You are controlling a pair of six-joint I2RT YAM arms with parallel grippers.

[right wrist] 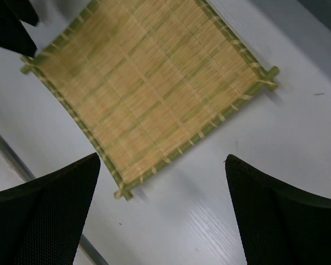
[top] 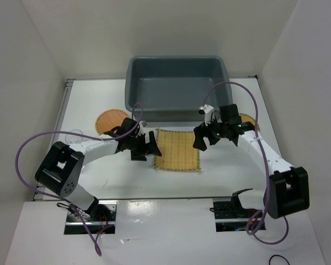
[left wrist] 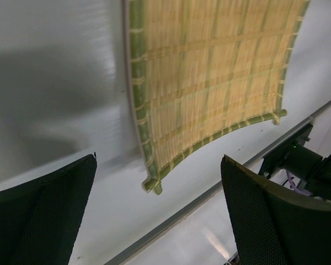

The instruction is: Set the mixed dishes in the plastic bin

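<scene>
Left gripper [top: 153, 146] and right gripper [top: 202, 140], jaws of both spread wide and empty, flank the square bamboo mat [top: 177, 150] lying flat between them on the table [top: 237, 176]; mat judged light, thin, stiff-ish, best pinched at an edge binding near a corner.

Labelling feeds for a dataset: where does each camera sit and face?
Top external: above and behind, looking down at table, bin, square mat; left arm and right arm show.
Left wrist: on the left arm, facing down at the mat's edge; open left end effector shows.
Right wrist: on the right arm, facing down at the mat; open right end effector shows.
Shared: the square mat.
</scene>
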